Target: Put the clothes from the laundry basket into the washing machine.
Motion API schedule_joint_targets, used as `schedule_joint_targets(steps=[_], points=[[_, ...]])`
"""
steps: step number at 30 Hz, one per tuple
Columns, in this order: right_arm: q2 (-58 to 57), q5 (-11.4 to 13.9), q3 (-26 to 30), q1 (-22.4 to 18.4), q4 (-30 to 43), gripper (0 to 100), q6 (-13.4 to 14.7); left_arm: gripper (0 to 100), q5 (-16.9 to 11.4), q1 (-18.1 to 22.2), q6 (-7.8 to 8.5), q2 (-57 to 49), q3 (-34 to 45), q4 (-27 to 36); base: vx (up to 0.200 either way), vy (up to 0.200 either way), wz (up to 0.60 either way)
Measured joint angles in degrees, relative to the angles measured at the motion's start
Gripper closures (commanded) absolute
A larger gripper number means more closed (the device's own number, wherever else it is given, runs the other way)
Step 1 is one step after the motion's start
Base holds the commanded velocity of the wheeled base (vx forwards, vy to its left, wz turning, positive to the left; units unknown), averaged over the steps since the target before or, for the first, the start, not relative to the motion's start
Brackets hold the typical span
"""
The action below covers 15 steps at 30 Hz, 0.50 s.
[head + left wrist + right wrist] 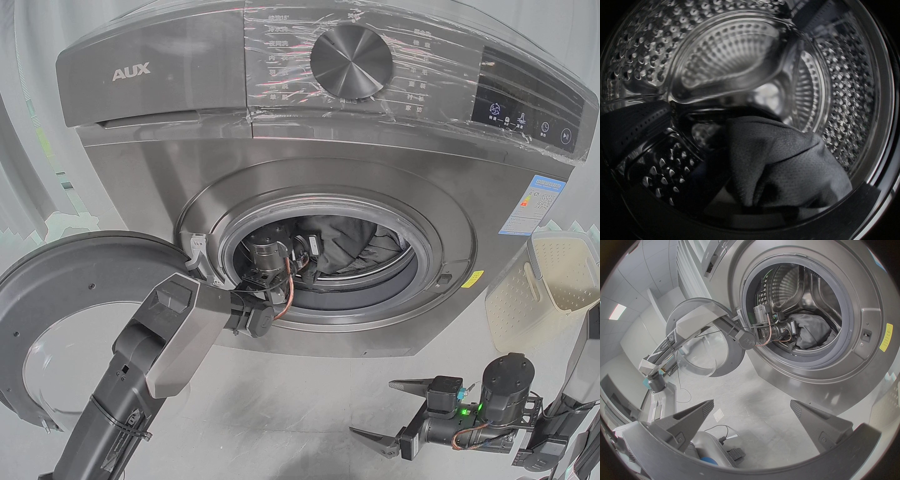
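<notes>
The washing machine (325,156) stands with its round door (69,294) swung open to the left. My left arm reaches through the opening, and my left gripper (310,253) is inside the drum, right against a dark grey garment (350,240). In the left wrist view the garment (787,162) lies heaped on the drum floor; the gripper is nearly closed, most likely pinching the garment. My right gripper (375,406) hangs open and empty above the floor, in front of the machine. The cream laundry basket (550,287) stands at the right.
The open door (703,343) takes up the space left of the opening. Bare grey floor (300,406) lies in front of the machine. The basket's perforated wall (887,408) is close to my right arm.
</notes>
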Motion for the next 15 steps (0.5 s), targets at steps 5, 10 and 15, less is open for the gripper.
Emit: schedule_joint_targets(steps=[5,10,15], points=[[0.09,0.0,0.02,0.48,-0.09,0,0.0,100,0.13,0.49,-0.96,-0.44,-0.05,-0.4,0.0,0.0,0.0],[0.11,0.0,0.07,0.52,-0.09,0,0.0,0,0.13,0.27,-1.01,-0.38,-0.05,-0.44,0.0,0.0,0.0],[0.09,0.0,0.11,0.39,-0.09,0,0.0,0,0.13,-0.46,-1.78,-0.39,-0.05,-0.22,0.0,0.0,0.0]])
